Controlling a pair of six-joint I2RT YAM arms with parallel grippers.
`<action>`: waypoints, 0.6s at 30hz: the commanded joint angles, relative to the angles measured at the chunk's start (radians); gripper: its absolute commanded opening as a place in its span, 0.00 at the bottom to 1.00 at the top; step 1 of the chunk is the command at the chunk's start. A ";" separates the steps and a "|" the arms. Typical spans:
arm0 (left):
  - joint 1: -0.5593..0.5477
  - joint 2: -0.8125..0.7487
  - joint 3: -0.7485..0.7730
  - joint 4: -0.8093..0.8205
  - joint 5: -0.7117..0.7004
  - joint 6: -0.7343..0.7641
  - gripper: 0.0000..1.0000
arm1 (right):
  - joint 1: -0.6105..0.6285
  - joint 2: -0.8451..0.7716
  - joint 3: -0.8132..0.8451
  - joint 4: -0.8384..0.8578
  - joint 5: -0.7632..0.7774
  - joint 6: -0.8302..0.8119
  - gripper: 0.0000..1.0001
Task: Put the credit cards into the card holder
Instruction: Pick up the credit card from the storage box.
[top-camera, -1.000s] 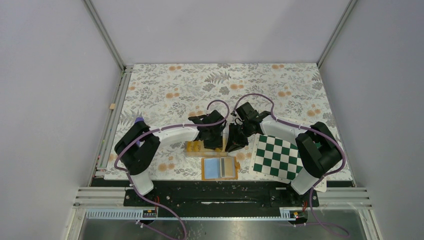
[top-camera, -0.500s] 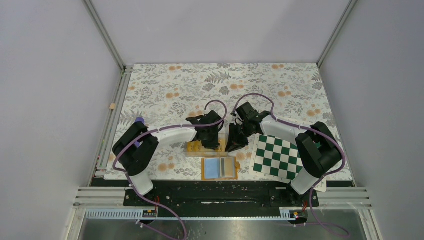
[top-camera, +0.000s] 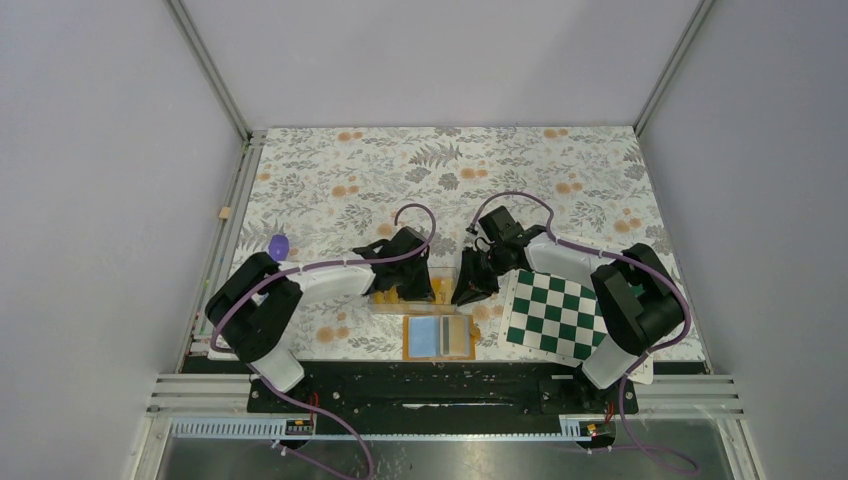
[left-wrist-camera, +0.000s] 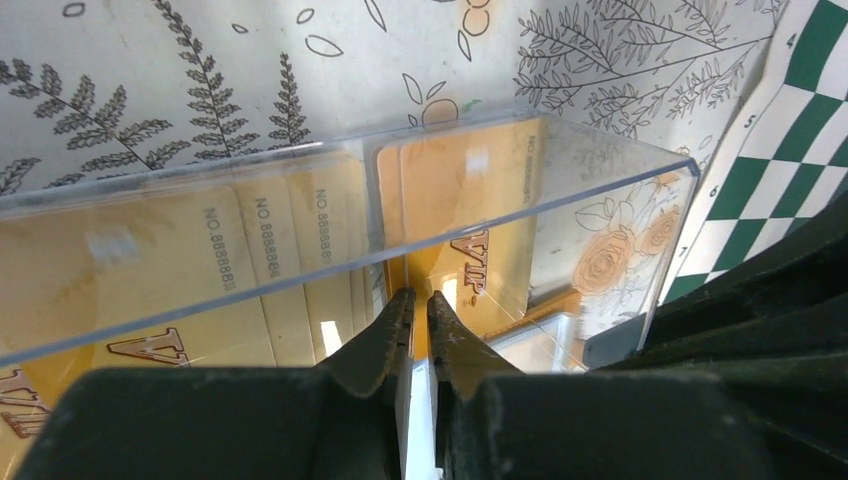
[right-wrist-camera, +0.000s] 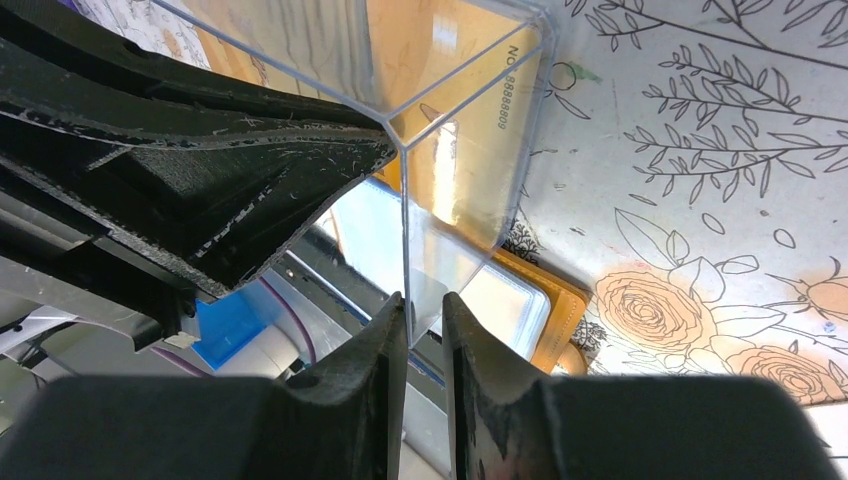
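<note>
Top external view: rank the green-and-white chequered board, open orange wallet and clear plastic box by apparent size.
1. green-and-white chequered board, clearly largest.
2. open orange wallet and clear plastic box look alike; the left arm hides part of the box, so I leave them unranked.

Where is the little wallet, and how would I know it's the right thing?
On the flowery table, look at the near edge, just left of the green-and-white board. The wallet lies open and flat there, in front of the clear box. It is orange with pale blue pockets, while the box is see-through and holds yellow cards.
</note>
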 joint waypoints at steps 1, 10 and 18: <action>-0.007 -0.051 -0.011 0.164 0.110 -0.046 0.08 | 0.001 -0.017 -0.014 0.037 -0.029 0.007 0.23; -0.007 -0.082 -0.004 0.148 0.108 -0.033 0.07 | -0.003 -0.014 -0.016 0.038 -0.031 0.005 0.23; -0.006 -0.102 0.002 0.141 0.108 -0.029 0.07 | -0.004 -0.010 -0.019 0.038 -0.032 0.004 0.23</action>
